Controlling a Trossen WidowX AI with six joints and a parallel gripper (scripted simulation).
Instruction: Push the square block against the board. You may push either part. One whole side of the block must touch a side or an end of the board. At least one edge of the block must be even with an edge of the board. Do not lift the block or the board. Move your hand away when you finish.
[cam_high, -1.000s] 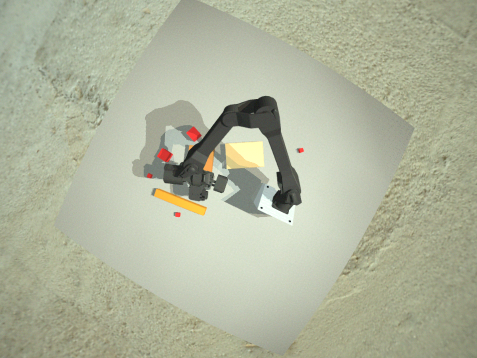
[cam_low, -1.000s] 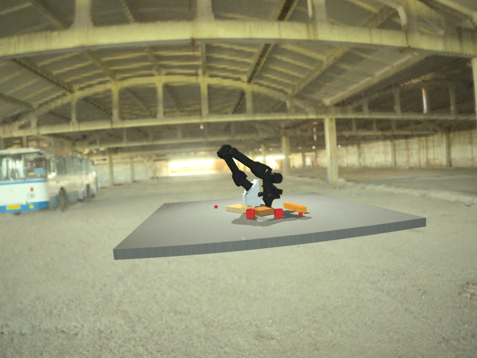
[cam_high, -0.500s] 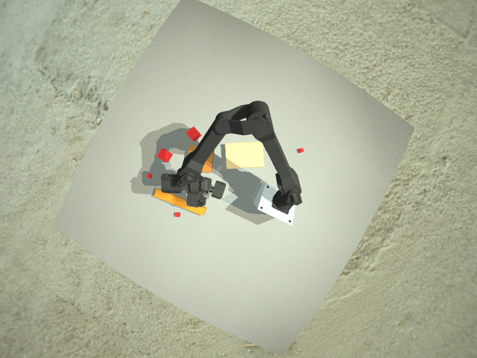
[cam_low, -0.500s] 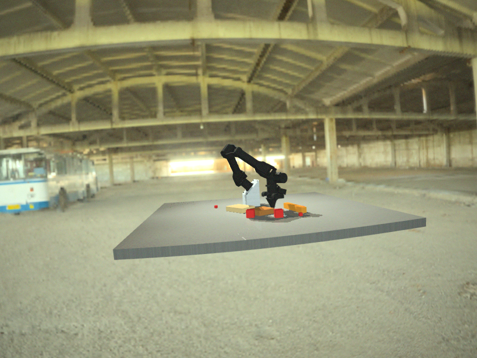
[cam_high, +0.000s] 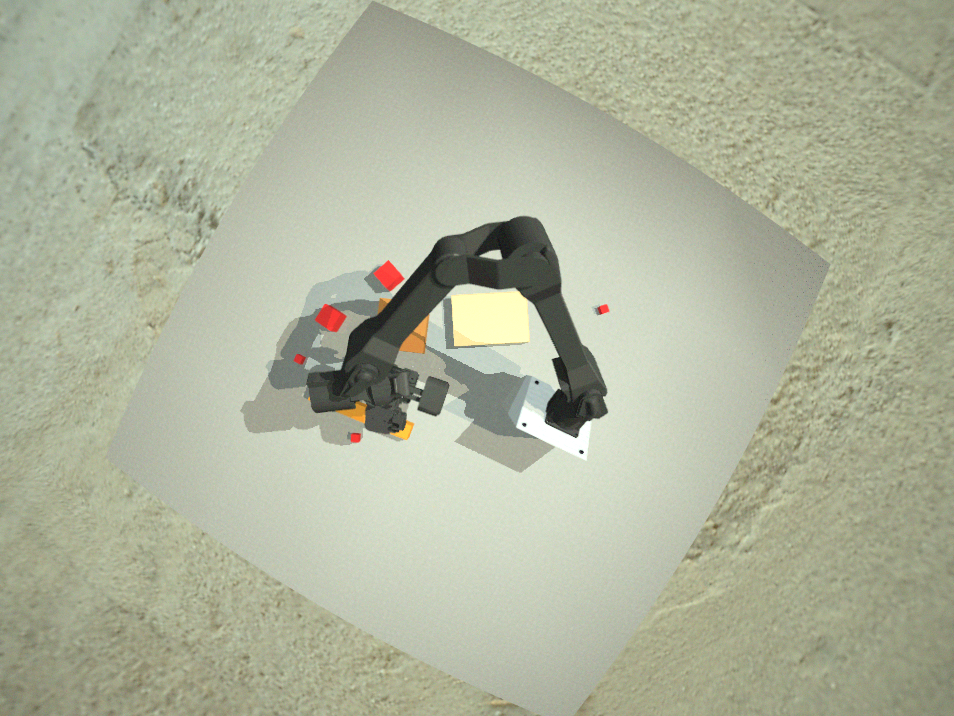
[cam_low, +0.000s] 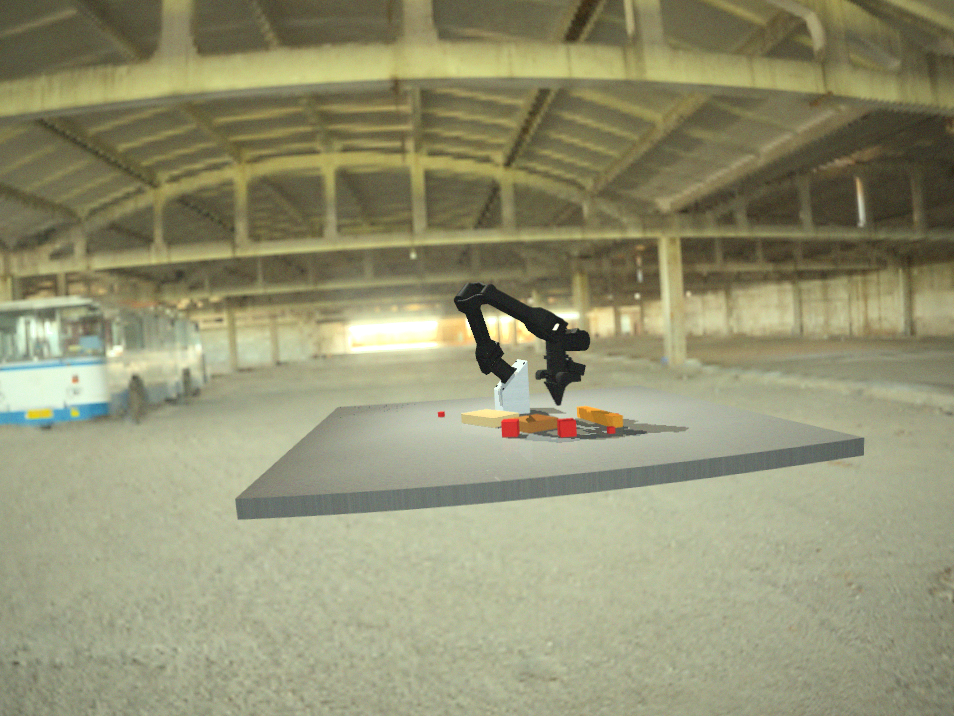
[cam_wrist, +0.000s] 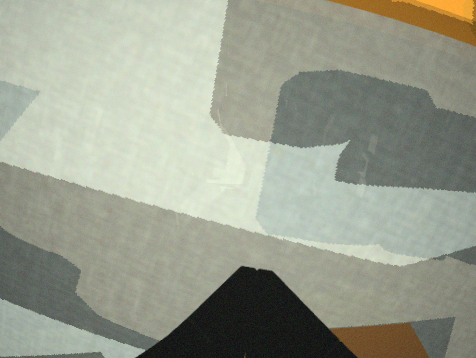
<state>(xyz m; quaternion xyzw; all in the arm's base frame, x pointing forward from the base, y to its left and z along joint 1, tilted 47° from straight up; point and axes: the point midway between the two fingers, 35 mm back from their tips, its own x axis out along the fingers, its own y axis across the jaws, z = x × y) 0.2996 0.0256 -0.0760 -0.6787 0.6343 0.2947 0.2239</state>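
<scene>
The orange-brown square block (cam_high: 416, 342) (cam_low: 539, 423) (cam_wrist: 380, 341) lies flat, partly hidden under the arm in the top view. To its right, across a gap, lies a pale yellow rectangular slab (cam_high: 490, 316) (cam_low: 489, 417). A long orange bar (cam_high: 352, 412) (cam_low: 599, 416) (cam_wrist: 440, 8) lies on the block's other side, apart from it and partly hidden by the gripper. I cannot tell for sure which of these two is the board. My gripper (cam_low: 557, 402) (cam_wrist: 253, 283) is shut and empty, tips down, raised above the table between block and bar, touching neither.
Two larger red cubes (cam_high: 388, 275) (cam_high: 330, 317) lie near the block's far left side. Small red cubes lie near the bar (cam_high: 355, 437), left of the arm (cam_high: 299, 359) and far right (cam_high: 602, 309). The white arm base (cam_high: 527, 408) stands beyond the yellow slab.
</scene>
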